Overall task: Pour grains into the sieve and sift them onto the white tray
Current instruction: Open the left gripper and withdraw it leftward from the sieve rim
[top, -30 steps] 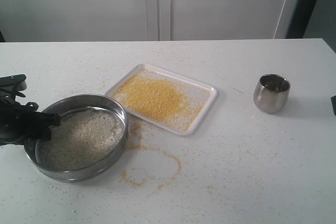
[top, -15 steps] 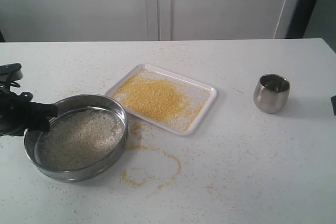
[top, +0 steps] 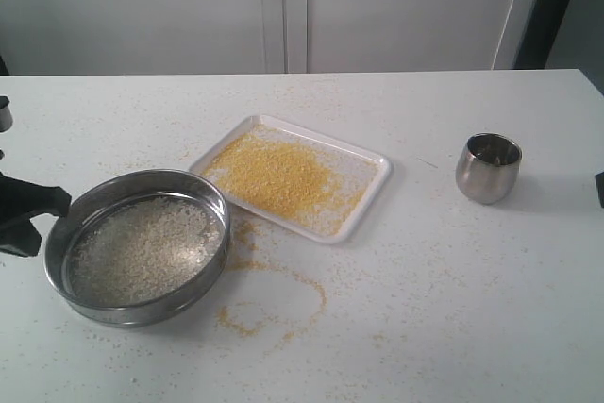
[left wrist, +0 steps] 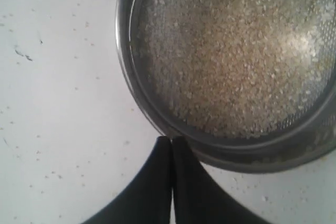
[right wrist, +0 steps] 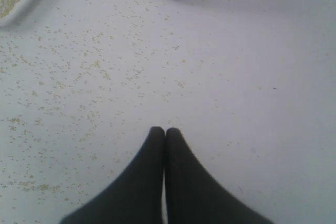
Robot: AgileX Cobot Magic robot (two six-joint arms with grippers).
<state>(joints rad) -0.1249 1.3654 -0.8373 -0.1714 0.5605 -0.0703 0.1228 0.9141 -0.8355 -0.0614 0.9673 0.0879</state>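
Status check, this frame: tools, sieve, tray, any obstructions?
Left tool shut, empty, just outside sieve. Right tool shut, empty, over table. Pale grains in sieve, yellow meal on white tray. Nothing blocking; spilled meal on table.

Left gripper [top: 52, 205]: at the left edge of the exterior frame, mid-height, black, tip pointing right. Only the gripper end shows; the arm is cut off by the frame edge. Wrist view: its two fingers [left wrist: 149, 187] are pressed together, tips meeting, nothing between them.

Right gripper [right wrist: 165, 129]: jaws likewise closed tip to tip, empty. Exterior view shows only a dark sliver [top: 599, 188] at the right edge, mid-height; pose not readable.
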